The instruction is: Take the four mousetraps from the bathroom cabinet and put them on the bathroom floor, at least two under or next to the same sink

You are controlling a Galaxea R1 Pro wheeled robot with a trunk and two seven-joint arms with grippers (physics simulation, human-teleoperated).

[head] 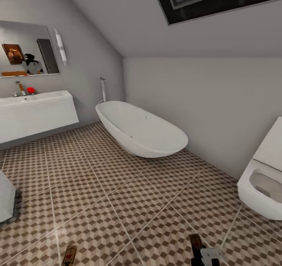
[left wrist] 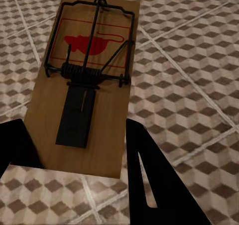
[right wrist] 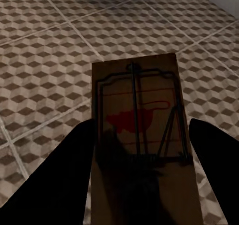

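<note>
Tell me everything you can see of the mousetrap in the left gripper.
The mousetrap is a flat tan board that looks wooden, printed with a red mouse shape inside a red outline. It carries a dark wire bar, a coiled spring across its middle and a flat black tongue running toward its near end. That near end sits between the left gripper's black fingers, above the cube-patterned floor. In the head view it shows as a small board at the bottom edge.

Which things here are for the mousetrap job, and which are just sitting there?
For the job: mousetrap in the left gripper, mousetrap in the right gripper, bathroom floor, bathroom sink.
Just there: bathtub, toilet, mirror.
</note>
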